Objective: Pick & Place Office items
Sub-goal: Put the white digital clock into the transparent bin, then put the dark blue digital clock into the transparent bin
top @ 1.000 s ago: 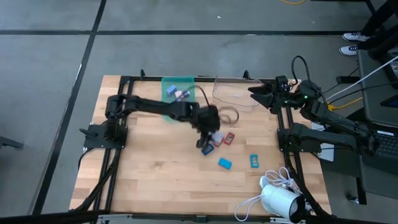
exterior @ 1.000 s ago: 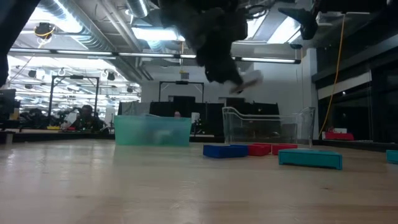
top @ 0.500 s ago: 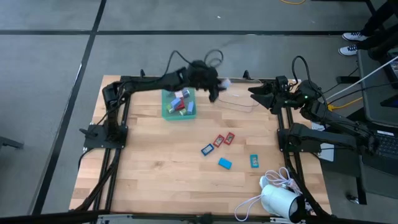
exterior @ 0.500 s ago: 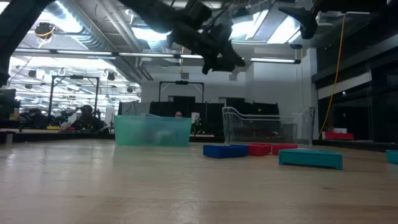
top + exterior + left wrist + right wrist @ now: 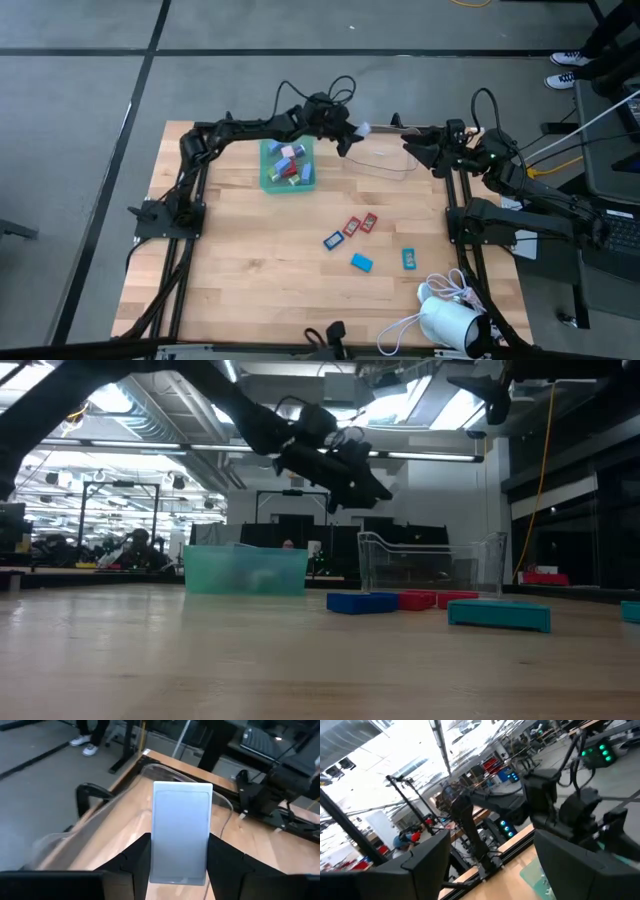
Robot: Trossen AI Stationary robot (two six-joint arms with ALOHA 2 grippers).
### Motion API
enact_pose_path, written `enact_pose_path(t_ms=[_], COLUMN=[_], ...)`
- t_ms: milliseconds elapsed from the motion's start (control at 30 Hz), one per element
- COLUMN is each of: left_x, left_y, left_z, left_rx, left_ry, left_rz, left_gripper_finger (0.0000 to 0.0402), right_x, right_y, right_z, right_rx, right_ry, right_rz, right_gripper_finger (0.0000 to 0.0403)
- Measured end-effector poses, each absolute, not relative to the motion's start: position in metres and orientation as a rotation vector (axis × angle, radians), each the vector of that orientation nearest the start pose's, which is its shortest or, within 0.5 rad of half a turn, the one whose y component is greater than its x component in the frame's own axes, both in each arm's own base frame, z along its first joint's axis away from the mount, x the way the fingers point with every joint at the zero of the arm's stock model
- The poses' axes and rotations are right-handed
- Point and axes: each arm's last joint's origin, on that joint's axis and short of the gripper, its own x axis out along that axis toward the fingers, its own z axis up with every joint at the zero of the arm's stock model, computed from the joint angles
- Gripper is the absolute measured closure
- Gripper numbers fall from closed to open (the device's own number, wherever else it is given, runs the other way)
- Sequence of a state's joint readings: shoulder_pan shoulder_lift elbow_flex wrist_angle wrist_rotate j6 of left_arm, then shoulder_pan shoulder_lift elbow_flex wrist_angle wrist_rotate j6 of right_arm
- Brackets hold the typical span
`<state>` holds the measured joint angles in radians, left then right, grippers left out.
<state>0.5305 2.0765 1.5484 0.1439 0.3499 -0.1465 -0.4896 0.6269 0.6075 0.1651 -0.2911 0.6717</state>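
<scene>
1. White office item [image 5: 181, 832]: pinched between left gripper [image 5: 178, 854] fingers, aloft over clear plastic bin [image 5: 385, 152] edge.
2. Teal tray [image 5: 288, 167]: beside left gripper, holding several pieces.
3. Right gripper [image 5: 411, 146]: spread wide, beyond the bin.

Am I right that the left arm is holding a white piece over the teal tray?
Not quite: the left gripper holds the white piece over the clear bin, not the teal tray; the high view shows it.
</scene>
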Motion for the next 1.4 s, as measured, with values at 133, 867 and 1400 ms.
enact_pose_path(t_ms=[133, 867, 1400], left_x=[0.431, 0.462, 0.472], left_y=[0.24, 0.215, 0.047], left_z=[0.225, 0.286, 0.277], left_rx=[-0.339, -0.295, -0.369], left_ry=[0.312, 0.419, 0.838], left_rz=[0.154, 0.201, 0.549], left_gripper_finger=[0.0254, 0.0142, 0.0146], right_x=[0.133, 0.134, 0.134], right_y=[-0.062, -0.061, -0.056], right_z=[0.328, 0.328, 0.328], right_rx=[0.614, 0.657, 0.619], right_ry=[-0.205, -0.19, -0.141], right_rz=[-0.164, -0.113, 0.03], right_gripper_finger=[0.0111, 0.0111, 0.0111])
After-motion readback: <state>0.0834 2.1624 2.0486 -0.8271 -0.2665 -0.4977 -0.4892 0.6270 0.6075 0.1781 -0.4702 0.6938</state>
